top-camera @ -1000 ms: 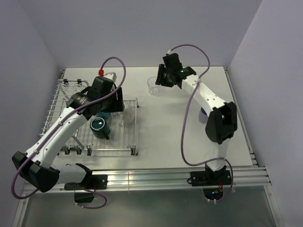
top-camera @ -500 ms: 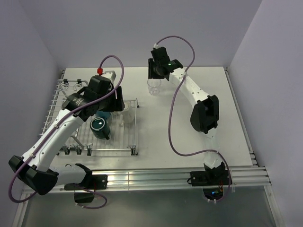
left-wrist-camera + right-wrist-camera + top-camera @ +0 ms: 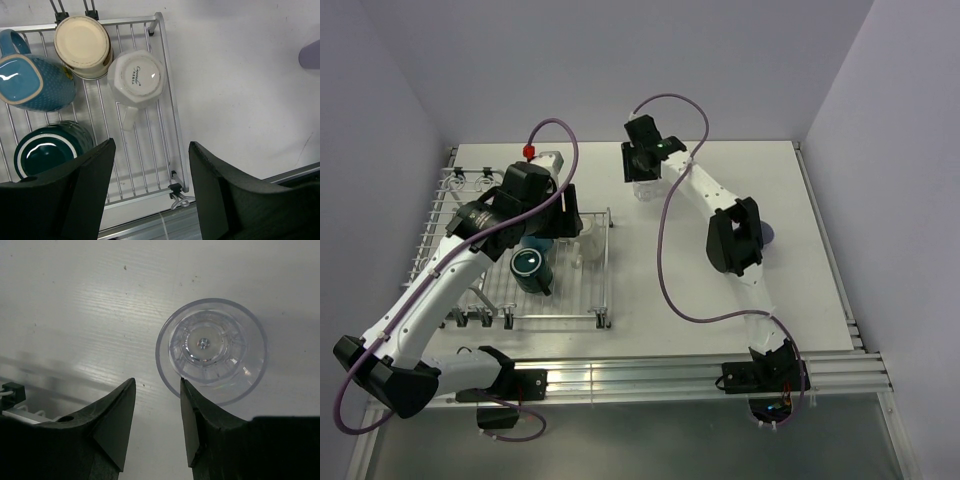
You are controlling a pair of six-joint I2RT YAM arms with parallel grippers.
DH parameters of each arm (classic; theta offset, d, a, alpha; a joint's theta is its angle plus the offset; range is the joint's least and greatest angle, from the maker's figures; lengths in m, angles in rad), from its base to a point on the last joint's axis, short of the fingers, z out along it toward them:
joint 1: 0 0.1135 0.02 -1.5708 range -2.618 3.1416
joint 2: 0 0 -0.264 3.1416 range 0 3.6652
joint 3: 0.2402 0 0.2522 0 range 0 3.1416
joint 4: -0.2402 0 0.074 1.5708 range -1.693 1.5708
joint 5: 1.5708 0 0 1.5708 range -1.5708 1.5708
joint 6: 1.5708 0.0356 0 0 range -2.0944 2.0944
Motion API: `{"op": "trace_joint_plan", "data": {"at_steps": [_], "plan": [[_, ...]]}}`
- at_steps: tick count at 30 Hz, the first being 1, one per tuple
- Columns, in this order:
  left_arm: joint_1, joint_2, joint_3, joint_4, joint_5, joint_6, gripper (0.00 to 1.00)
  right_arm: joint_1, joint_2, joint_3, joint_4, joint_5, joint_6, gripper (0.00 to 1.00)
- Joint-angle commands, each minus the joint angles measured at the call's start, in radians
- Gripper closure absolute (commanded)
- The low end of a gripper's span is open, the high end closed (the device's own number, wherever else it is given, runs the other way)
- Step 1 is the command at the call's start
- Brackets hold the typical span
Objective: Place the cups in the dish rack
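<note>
From overhead, the left gripper [image 3: 552, 225] covers the far part of the rack [image 3: 608, 265], so the cups beneath cannot be made out. The right gripper [image 3: 642, 178] hides most of the glass tumbler [image 3: 645, 193], and the right arm's elbow [image 3: 735, 235] masks all but a sliver of the lavender cup [image 3: 767, 234]. At the left wrist, that cup and the blue mug [image 3: 25, 85] run off the edges, and a finger [image 3: 75, 195] blocks part of the teal mug [image 3: 47, 150].

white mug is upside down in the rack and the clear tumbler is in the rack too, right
Half right. The white mug is upside down in the dish rack, but the clear tumbler stands on the table outside it, as the right wrist view shows.
</note>
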Motion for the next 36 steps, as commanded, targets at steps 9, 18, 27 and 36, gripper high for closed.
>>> {"op": "trace_joint_plan", "data": {"at_steps": [9,18,27,36], "plan": [[-0.005,-0.008,-0.001,0.035,0.016,0.009,0.34,-0.002,0.051,0.064,-0.006,0.017,-0.044,0.51],[-0.015,0.002,0.004,0.036,0.024,0.001,0.34,-0.002,0.081,0.076,-0.005,0.022,-0.059,0.50],[-0.025,0.011,0.014,0.030,0.015,-0.006,0.34,-0.009,0.077,0.058,0.000,0.032,-0.064,0.83],[-0.028,-0.017,-0.018,0.084,0.035,-0.022,0.32,-0.015,-0.061,-0.025,0.037,0.054,-0.041,1.00]]}}
